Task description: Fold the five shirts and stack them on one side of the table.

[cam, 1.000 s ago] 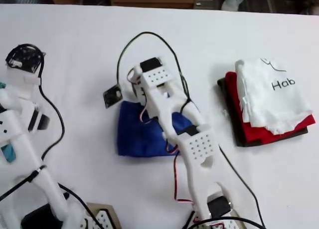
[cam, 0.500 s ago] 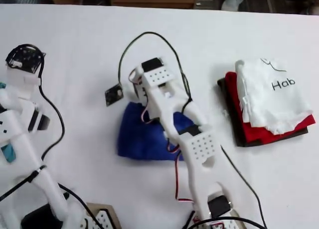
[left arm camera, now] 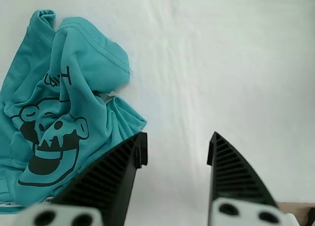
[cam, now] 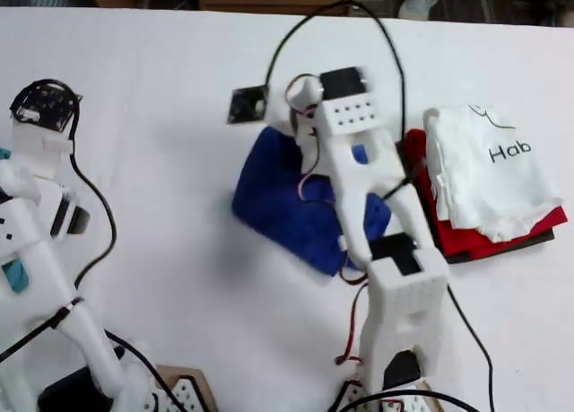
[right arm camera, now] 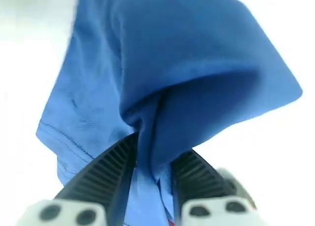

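The table [cam: 152,62] is seen from overhead by the fixed high camera. The left wrist camera is aimed past the left gripper [left arm camera: 178,138] down at the nearby tabletop. The right wrist camera is held close against the blue shirt [right arm camera: 172,63], shared with the high view.

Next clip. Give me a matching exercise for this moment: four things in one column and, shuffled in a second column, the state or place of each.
Things
1. blue shirt
2. teal shirt
3. white shirt
4. left gripper

States or places
A. lying on top of the red shirt
B. open, holding nothing
C. pinched in the right gripper
D. crumpled, not folded

Pairs: 1-C, 2-D, 3-A, 4-B
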Motion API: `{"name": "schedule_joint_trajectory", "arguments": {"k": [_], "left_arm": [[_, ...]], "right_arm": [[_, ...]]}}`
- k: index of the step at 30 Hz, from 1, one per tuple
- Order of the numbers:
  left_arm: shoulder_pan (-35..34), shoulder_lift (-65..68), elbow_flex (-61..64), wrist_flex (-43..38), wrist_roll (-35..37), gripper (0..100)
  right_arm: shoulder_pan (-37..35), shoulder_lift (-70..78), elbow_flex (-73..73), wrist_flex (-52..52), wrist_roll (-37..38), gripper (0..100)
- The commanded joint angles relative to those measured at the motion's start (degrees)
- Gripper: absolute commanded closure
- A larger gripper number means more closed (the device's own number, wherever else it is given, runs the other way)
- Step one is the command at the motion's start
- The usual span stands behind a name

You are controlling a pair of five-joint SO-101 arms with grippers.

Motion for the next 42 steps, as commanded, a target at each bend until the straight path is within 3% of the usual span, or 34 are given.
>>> {"name": "schedule_joint_trajectory", "arguments": {"k": [1,6,12,26,42], "left_arm": [[0.8,-1.9,-0.2,-0.9,-0.2,77],[2.2,-2.0,-0.2,-0.8,-0.1,77],[4.0,-1.8,-0.2,-0.9,0.0,77],[11.8,-1.8,-0.2,-0.9,4.4,77],[14.7,-1.8,-0.1,-0.5,6.0,77]], "right_arm": [[0.7,-8.3,2.6,0.4,-2.4,97.8],[1.4,-18.7,8.2,0.4,-6.2,97.8],[7.6,-25.2,12.2,0.4,-6.5,97.8],[24.3,-25.8,4.8,0.4,-8.2,97.8],[34.4,-22.5,-2.6,-2.6,-8.1,97.8]]}}
